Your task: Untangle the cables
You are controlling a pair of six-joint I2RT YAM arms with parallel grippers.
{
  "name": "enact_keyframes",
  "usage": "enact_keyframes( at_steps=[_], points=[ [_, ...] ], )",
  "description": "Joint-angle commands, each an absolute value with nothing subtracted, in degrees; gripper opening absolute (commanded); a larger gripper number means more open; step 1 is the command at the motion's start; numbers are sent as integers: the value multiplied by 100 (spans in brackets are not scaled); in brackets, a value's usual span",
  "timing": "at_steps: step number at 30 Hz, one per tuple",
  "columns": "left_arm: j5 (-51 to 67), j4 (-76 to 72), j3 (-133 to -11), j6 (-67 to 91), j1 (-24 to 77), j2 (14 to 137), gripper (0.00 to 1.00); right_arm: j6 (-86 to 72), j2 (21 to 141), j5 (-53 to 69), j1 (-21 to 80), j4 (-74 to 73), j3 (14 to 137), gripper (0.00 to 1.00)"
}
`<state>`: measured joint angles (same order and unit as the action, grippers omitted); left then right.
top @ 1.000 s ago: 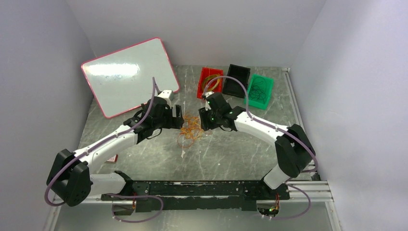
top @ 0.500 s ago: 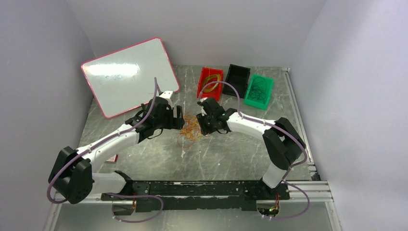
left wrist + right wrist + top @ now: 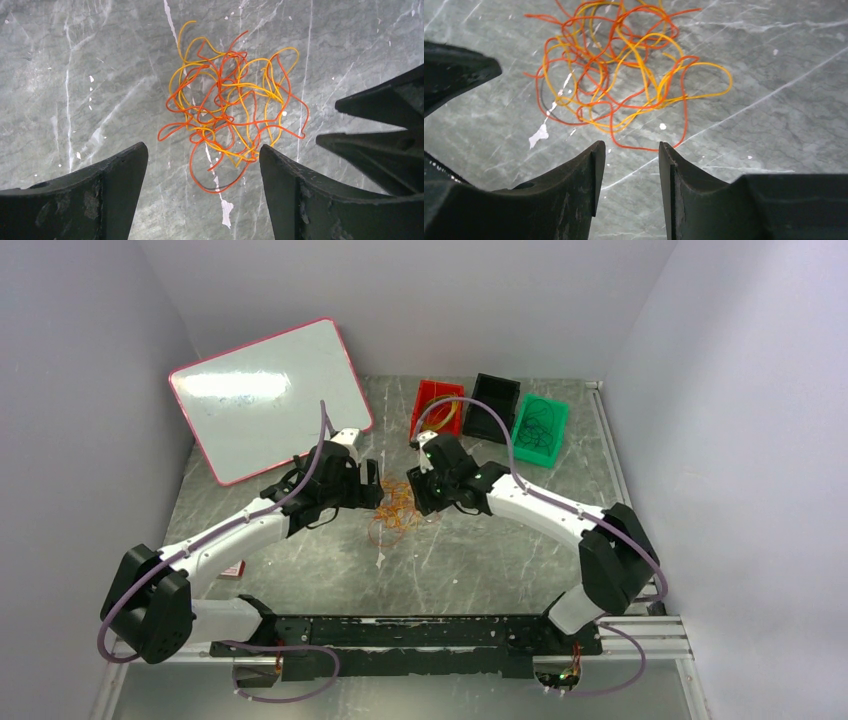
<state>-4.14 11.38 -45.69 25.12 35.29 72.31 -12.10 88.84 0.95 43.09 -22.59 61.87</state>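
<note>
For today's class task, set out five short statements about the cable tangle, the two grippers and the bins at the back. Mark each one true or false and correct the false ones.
1. The cables lie on the table between the two grippers. True.
2. The left gripper is shut on a wire. False: its jaws stand wide apart and grip nothing.
3. The tangle mixes yellow and orange-red wires. True.
4. The green bin is empty. False: dark wire loops lie in it.
5. The right gripper holds the tangle in the air. False: its jaws are open, and the tangle lies on the table ahead of them.
</note>
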Motion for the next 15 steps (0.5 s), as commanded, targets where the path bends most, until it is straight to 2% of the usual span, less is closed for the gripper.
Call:
enact_keyframes(
  at_steps=[1, 11, 15],
  points=[
    [-316, 1031, -4713, 2510, 3506, 7232, 86, -796, 8884, 434, 4525, -2596, 6290, 48],
    [-331, 1136, -4760, 2522, 3499, 7150, 86, -629, 9877, -169, 4719, -2262, 6665, 47],
    [-381, 1200, -4760, 2505, 3502, 7062, 86, -674, 9970, -409, 4762, -2144, 6738, 39]
  ],
)
